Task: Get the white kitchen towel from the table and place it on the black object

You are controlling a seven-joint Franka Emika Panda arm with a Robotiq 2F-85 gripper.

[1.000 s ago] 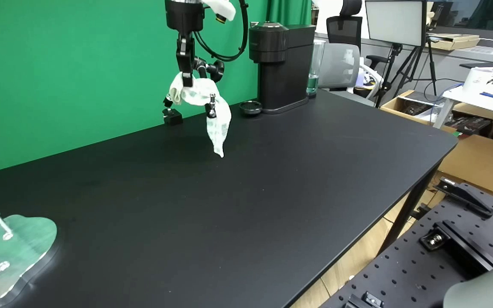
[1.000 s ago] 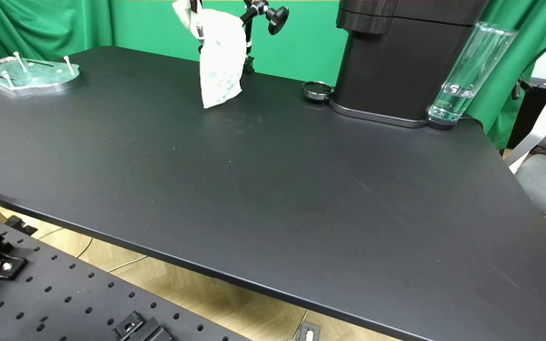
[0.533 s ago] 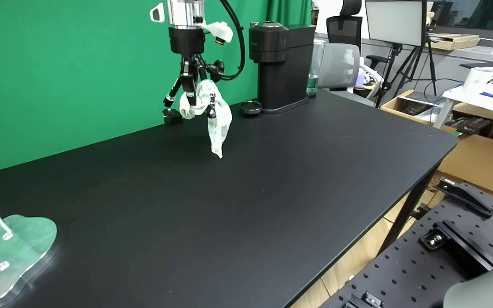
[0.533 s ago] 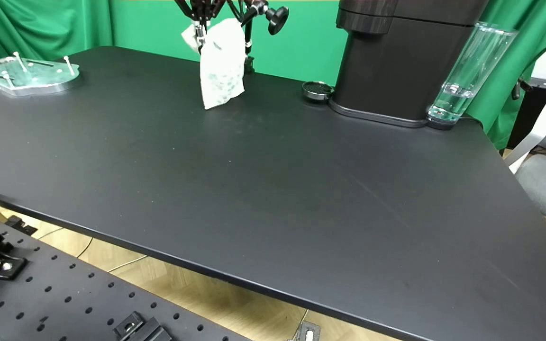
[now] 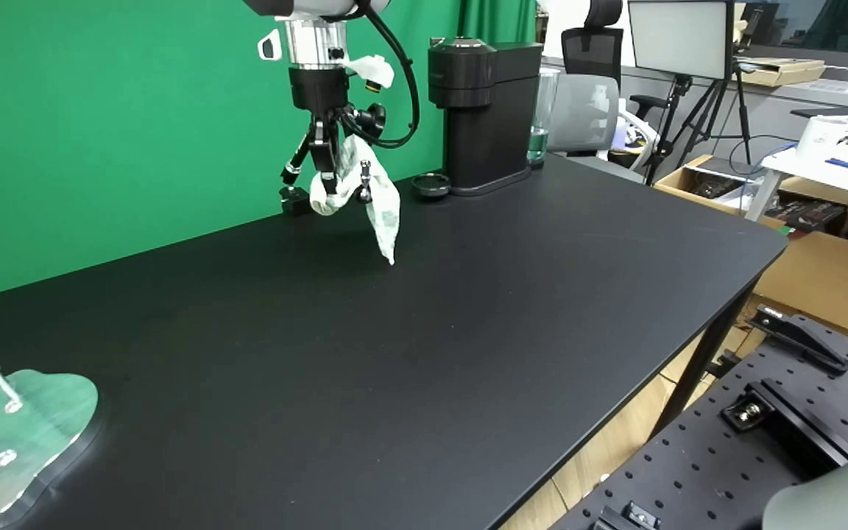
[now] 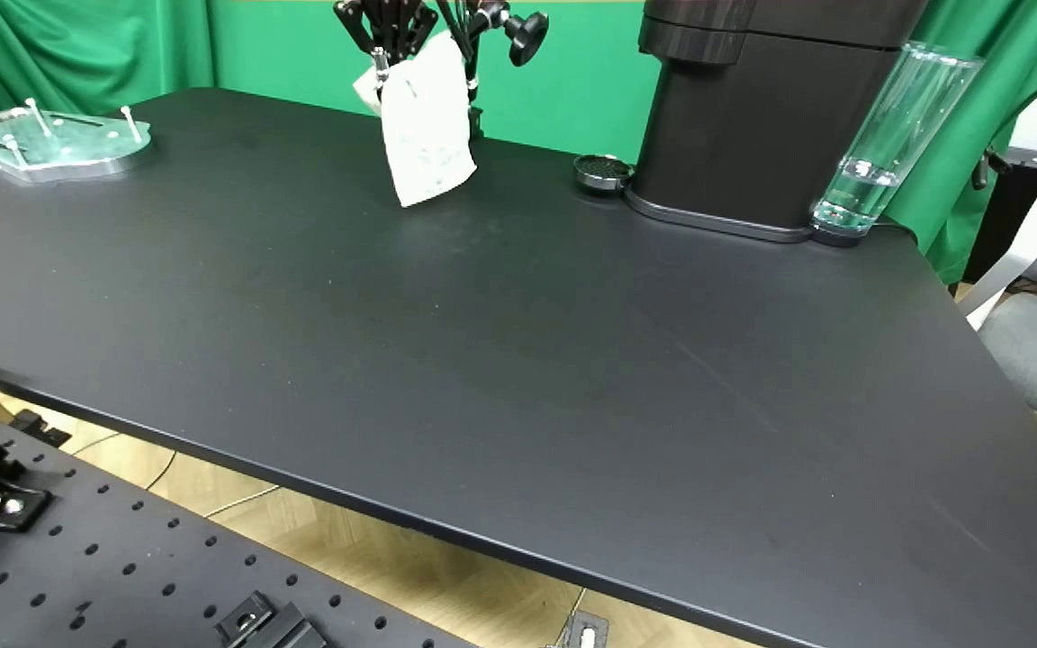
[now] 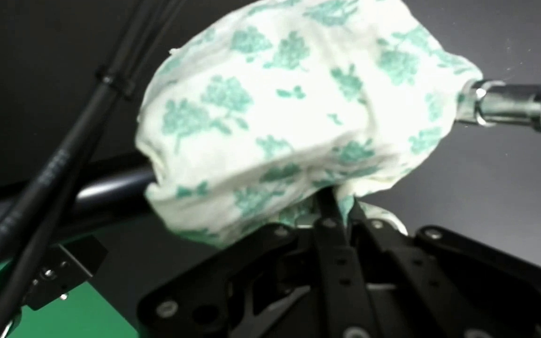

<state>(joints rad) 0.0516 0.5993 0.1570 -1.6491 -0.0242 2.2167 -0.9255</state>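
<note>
Hand (image 7: 342,206) is hanging just beside the black rod (image 7: 115,188), jaws drawn together, pinching a bunched fold of the towel (image 7: 294,122). Towel is lying draped over the rod, presumably the task's black object. It's looking like thin printed cloth: likely light, soft, limp, nothing to break; could end up sliding on the rod if one side is outweighing the other. Fold on the hand's side of the rod is reading as a good hold: it's leaving the draped part alone. Metal stub (image 7: 510,103), likely the rod's end, is poking out past the cloth. Top patch is spreading along the rod; long axis of the drop is running across it, loose tail (image 5: 385,213) pointing down on the side away from the hand. Can't tell whether it's touching the counter (image 5: 394,368) below the rod. Coffee machine (image 5: 486,114) is standing apart from the rod.
</note>
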